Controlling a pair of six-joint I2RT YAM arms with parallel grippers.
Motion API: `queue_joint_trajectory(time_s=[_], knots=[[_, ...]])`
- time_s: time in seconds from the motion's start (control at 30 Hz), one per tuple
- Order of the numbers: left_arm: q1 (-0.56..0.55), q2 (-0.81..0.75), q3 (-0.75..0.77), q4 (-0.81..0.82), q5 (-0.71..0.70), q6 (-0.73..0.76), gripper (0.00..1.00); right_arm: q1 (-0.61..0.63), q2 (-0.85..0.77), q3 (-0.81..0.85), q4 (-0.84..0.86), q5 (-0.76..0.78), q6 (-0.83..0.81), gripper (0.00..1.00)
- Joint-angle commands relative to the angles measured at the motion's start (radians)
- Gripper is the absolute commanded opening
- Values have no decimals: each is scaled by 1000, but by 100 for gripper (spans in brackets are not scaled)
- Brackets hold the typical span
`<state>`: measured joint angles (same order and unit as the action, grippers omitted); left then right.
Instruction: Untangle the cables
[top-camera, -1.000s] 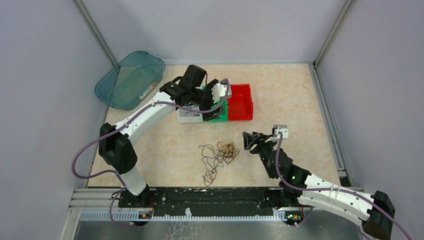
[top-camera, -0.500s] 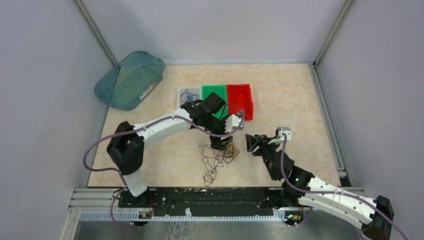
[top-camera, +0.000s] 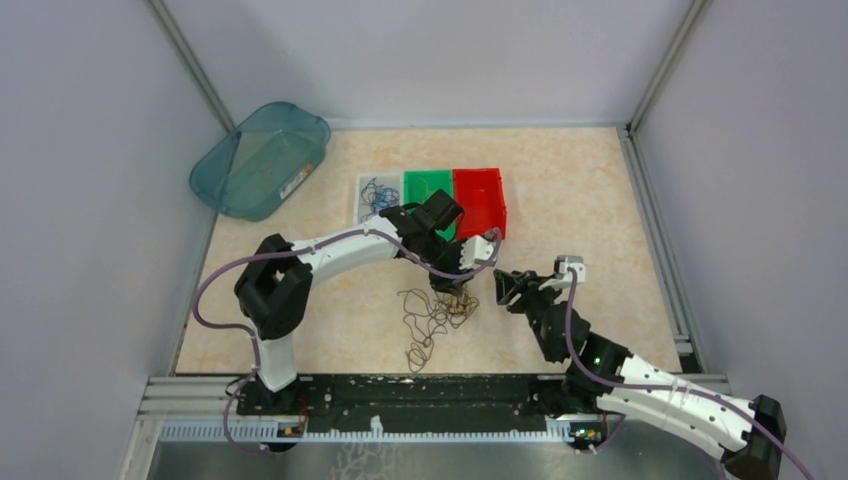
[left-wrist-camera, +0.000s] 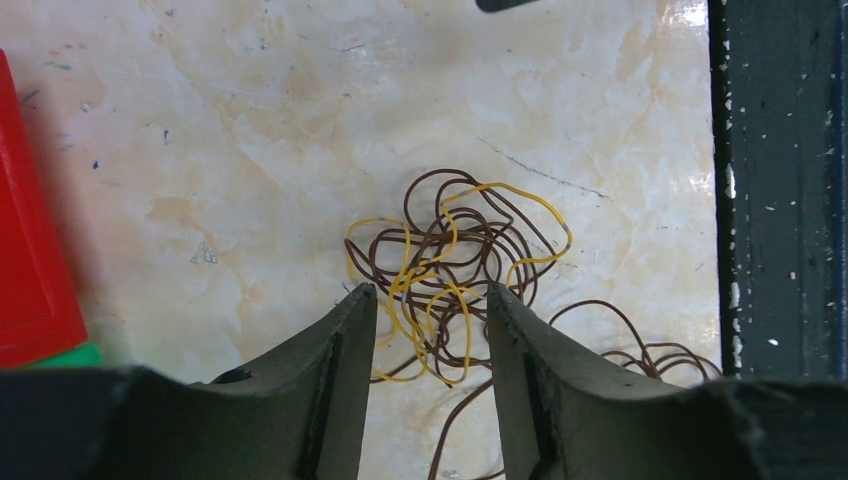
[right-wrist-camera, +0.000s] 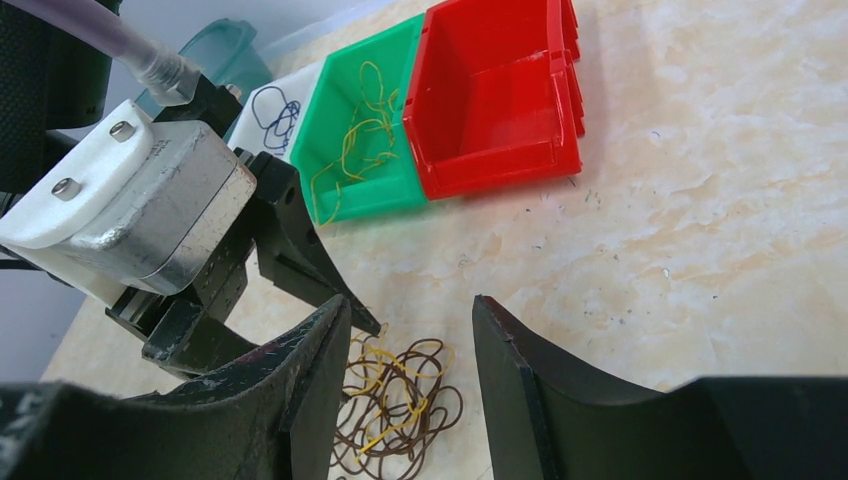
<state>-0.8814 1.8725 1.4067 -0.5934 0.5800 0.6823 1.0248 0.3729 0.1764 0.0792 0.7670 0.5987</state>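
A tangle of thin brown and yellow cables (top-camera: 440, 312) lies on the table's middle; it shows close up in the left wrist view (left-wrist-camera: 455, 262) and the right wrist view (right-wrist-camera: 405, 400). My left gripper (top-camera: 447, 290) hangs open just over the tangle's yellow part (left-wrist-camera: 430, 290), holding nothing. My right gripper (top-camera: 500, 287) is open and empty, a little right of the tangle (right-wrist-camera: 410, 305). Blue strands (top-camera: 377, 192) lie in the white bin and yellow strands (right-wrist-camera: 355, 135) in the green bin.
A row of bins stands behind the tangle: white (top-camera: 362, 203), green (top-camera: 425, 184), red (top-camera: 480, 200). A teal tub (top-camera: 262, 158) lies at the back left. A black rail (left-wrist-camera: 775, 190) runs along the table's near edge.
My left arm has swung from over the bins forward and down to the tangle. My right gripper has crept slightly away from the tangle.
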Motion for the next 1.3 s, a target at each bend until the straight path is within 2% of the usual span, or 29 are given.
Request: queue_joint_trajectory(time_s=[0.0, 0.2, 0.53, 0.7, 0.83, 1.03, 1.27], knots=[[-8, 24, 40, 11, 17, 40, 46, -7, -15, 11, 4, 20, 6, 49], [-8, 23, 30, 10, -22, 48, 26, -8, -32, 14, -8, 22, 6, 48], [-7, -15, -8, 69, -159, 47, 0, -8, -53, 2, -13, 23, 14, 48], [-8, -59, -31, 91, -225, 13, 0, -8, -53, 2, -8, 10, 1, 52], [-7, -154, -14, 10, -194, 15, 0, -7, -37, -5, 54, -35, -47, 57], [-7, -256, 77, -116, -132, -20, 0, -8, 81, -22, 274, -145, -120, 64], [-7, -326, 96, -137, -83, -87, 0, -7, 292, 41, 488, -305, -225, 69]])
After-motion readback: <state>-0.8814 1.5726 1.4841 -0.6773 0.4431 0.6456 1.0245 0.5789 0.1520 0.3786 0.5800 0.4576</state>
